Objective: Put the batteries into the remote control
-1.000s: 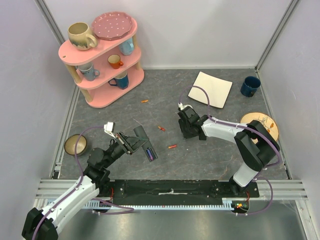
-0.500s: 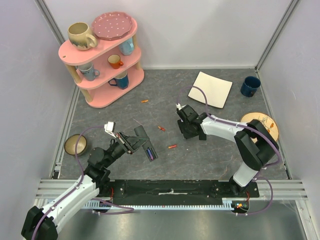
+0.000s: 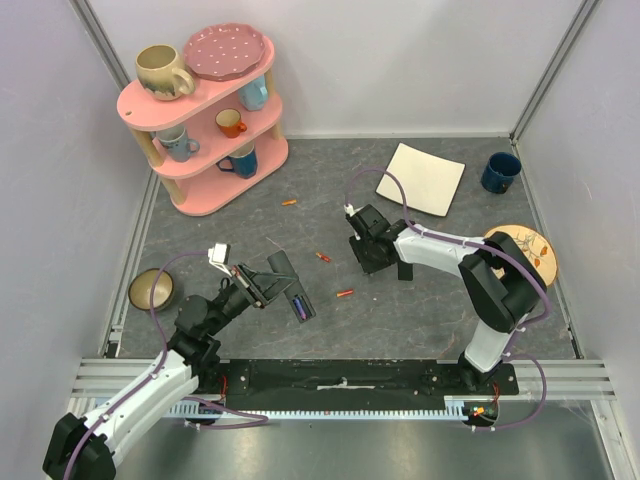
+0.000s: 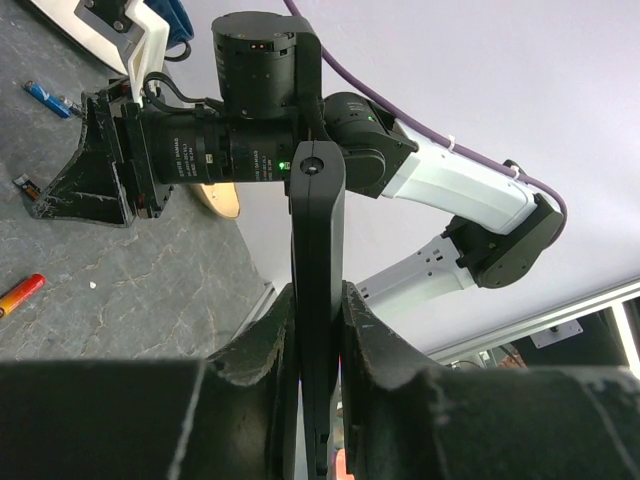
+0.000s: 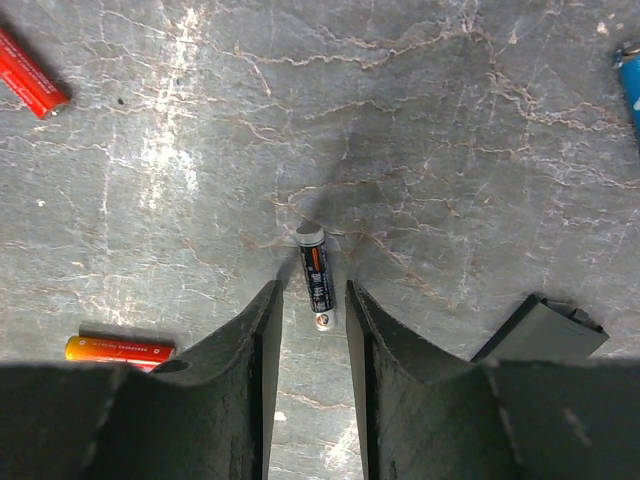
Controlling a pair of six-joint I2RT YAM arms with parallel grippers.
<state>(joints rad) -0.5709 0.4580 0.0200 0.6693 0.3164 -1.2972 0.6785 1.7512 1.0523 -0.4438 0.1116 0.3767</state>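
Right gripper (image 5: 310, 290) is pointing down at the grey veined surface (image 5: 450, 150), jaws standing parted. A black battery (image 5: 316, 275) is lying between the fingertips; contact unclear. Red battery (image 5: 30, 85) upper left, orange battery (image 5: 118, 349) lower left, blue battery (image 5: 630, 85) at right edge, black part (image 5: 540, 325) lower right.

Black remote (image 4: 318, 235) aloft, batteries (image 3: 344, 293) scattered

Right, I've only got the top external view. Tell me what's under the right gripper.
Observer: A black battery with an orange band lies on the table between the open fingers of the right gripper, with a gap on each side.
Operator: Now check the left grip.
Observer: The left gripper is shut on the remote control, seen edge-on between its fingers.
Operator: Name any battery I'm missing.
Observer: A blue battery lies at the right wrist view's right edge, partly cut off.
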